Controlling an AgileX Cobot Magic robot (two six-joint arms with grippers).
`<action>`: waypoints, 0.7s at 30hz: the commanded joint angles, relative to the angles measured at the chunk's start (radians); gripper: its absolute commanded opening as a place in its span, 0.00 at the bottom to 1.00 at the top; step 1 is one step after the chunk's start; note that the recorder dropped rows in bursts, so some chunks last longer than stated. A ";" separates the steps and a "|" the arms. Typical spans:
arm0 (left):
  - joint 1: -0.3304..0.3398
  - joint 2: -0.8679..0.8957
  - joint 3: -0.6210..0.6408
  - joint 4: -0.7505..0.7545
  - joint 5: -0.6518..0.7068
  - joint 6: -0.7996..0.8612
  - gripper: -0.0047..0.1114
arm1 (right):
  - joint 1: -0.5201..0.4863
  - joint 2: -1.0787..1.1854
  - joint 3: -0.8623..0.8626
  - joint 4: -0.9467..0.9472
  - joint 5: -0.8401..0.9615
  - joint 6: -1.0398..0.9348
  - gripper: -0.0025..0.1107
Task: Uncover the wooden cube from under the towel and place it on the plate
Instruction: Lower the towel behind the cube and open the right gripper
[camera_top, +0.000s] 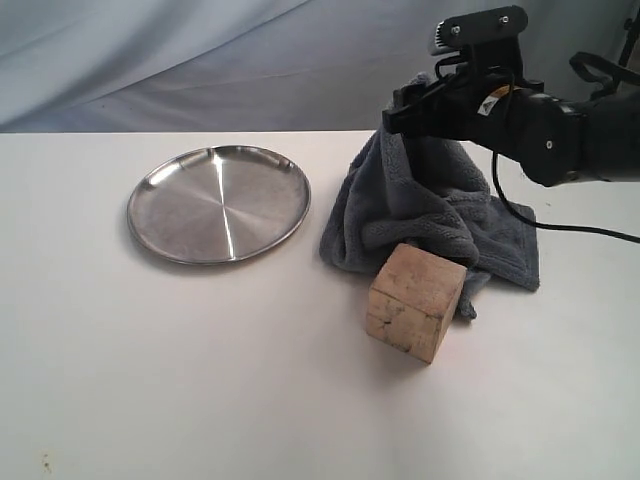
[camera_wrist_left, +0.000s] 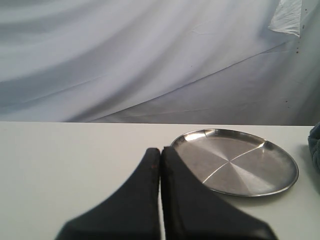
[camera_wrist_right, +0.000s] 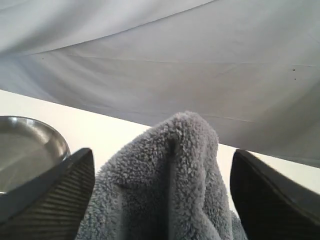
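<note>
The right claw (camera_wrist_right: 161, 155), on a level, outstretched arm, stands spread either side of the peaked towel (camera_top: 420, 210); the wooden cube (camera_top: 415, 300) sits bare below it. The left claw (camera_wrist_left: 160, 152) is pressed together.

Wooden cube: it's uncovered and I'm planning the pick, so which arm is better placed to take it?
Likely the right. The right gripper hangs open over the towel, just behind the wooden cube. The left gripper sits shut near the plate, out of the exterior view.

Exterior overlooks the table (camera_top: 200, 400); low wrist views share the plate (camera_top: 219, 203).
</note>
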 joint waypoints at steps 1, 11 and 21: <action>-0.001 -0.002 0.004 0.001 -0.002 -0.003 0.05 | 0.004 -0.081 -0.007 -0.006 0.023 0.010 0.65; -0.001 -0.002 0.004 0.001 -0.002 -0.003 0.05 | 0.004 -0.298 -0.007 -0.088 0.385 0.010 0.65; -0.001 -0.002 0.004 0.001 -0.002 0.002 0.05 | 0.004 -0.481 -0.003 -0.101 0.796 -0.019 0.63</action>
